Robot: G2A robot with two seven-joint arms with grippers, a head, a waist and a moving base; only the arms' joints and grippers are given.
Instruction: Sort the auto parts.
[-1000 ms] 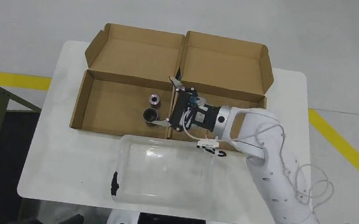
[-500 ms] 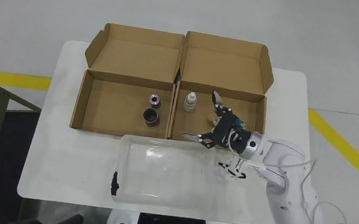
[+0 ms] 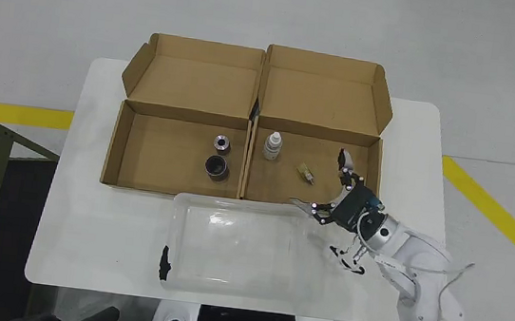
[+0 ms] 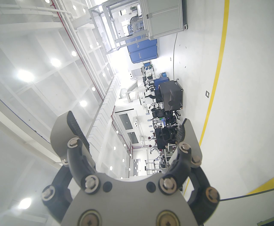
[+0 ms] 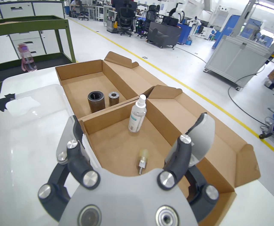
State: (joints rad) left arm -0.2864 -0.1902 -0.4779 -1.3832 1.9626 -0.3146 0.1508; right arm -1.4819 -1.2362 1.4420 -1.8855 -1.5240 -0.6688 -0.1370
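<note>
White table (image 3: 69, 220) carries cardboard boxes (image 3: 157, 157), clear tub (image 3: 237, 254).

Right gripper (image 3: 320, 179): brushed grey metal plates, ridged black pads. Just ahead of it, the cardboard box (image 5: 214, 149) is matt brown. In the box are a glossy clear-plastic spray bottle (image 5: 137, 119) and a bright metal fitting (image 5: 142, 161) with a pale translucent cap. Farther off, the large sleeve (image 5: 96, 103) and small sleeve (image 5: 113, 98) are dark, dull metal. Beside the gripper is a glossy clear plastic bin (image 5: 27, 132).

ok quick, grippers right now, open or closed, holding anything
left gripper: open, holding nothing
right gripper: open, holding nothing
</note>
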